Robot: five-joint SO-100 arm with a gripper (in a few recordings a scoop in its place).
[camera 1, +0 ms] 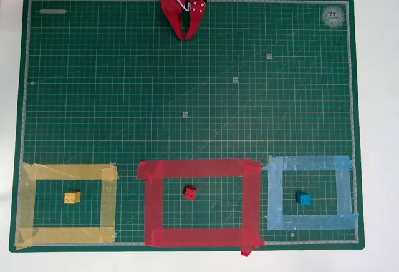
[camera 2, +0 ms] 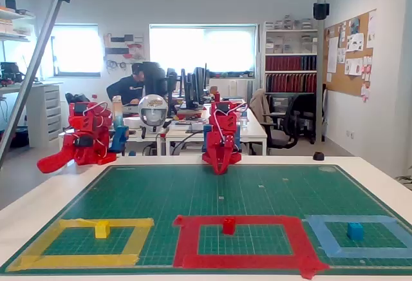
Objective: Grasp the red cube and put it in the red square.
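The red cube lies on the green mat inside the red square, near the frame's middle. My red gripper rests at the mat's far edge, folded back near the arm's base, fingertips together and pointing down at the mat. It is shut with nothing in it, far from the cube.
A yellow cube sits in the yellow tape frame at the left. A blue cube sits in the light-blue tape frame at the right. The green cutting mat covers most of the white table.
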